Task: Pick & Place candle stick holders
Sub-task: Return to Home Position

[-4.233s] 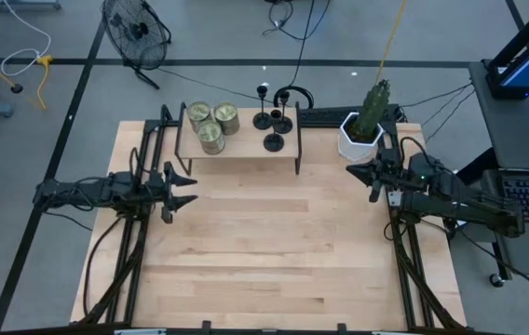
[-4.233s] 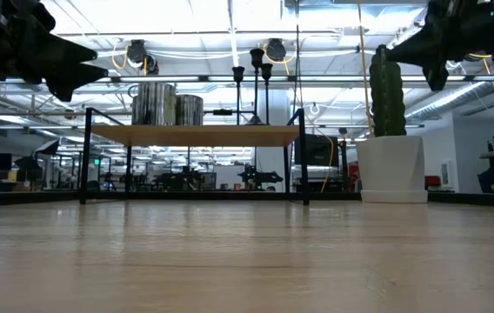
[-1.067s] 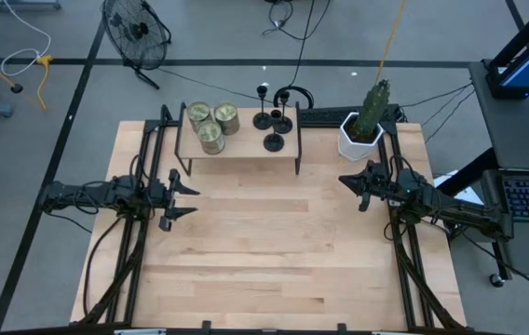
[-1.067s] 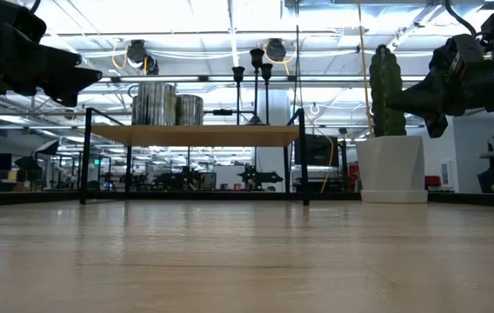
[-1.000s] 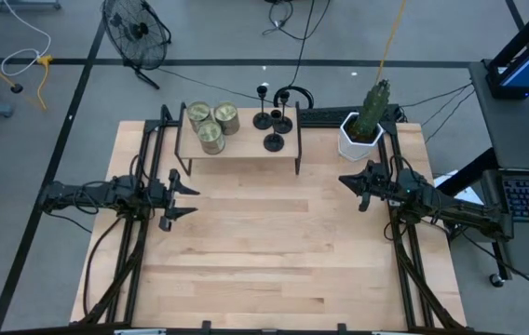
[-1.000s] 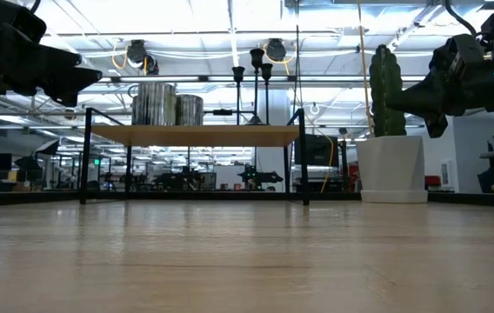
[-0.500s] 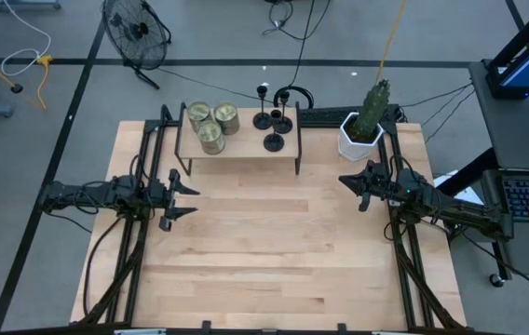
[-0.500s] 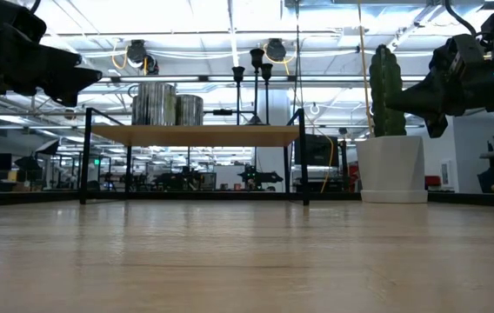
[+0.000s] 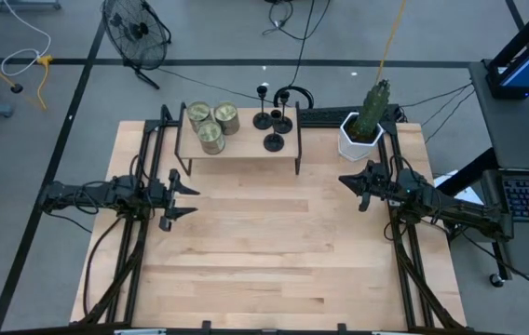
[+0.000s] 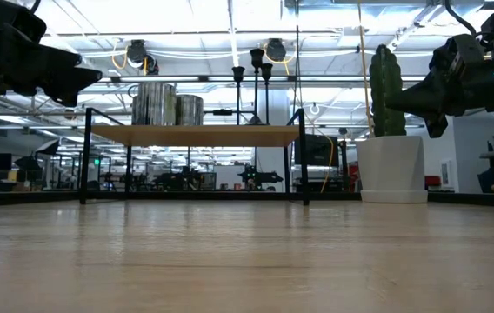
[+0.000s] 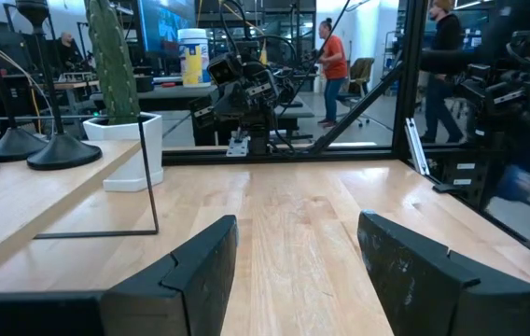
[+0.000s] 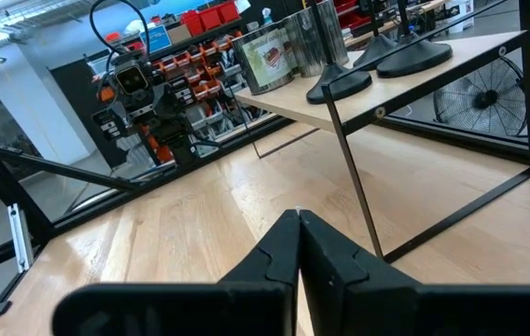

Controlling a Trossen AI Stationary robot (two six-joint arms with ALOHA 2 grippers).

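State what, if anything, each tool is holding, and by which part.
Nothing is held. The left tool is open and empty; the right tool is shut on nothing. All three candle stick holders stand on the shelf.

The left arm [image 9: 88, 195] reaches in level from the left edge of the bench [image 9: 264, 251], and the left hand [image 9: 188, 195] hangs clear above the wood with its two fingers [image 11: 200, 271] spread wide (the wrist view shows a broad gap between them). The right arm [image 9: 451, 209] comes in from the right edge, angled a little toward the back, and the right hand [image 9: 344, 180] also hangs above the bench, its fingers pressed together along their length. Both hands point inward toward the middle of the bench and are well apart from each other.
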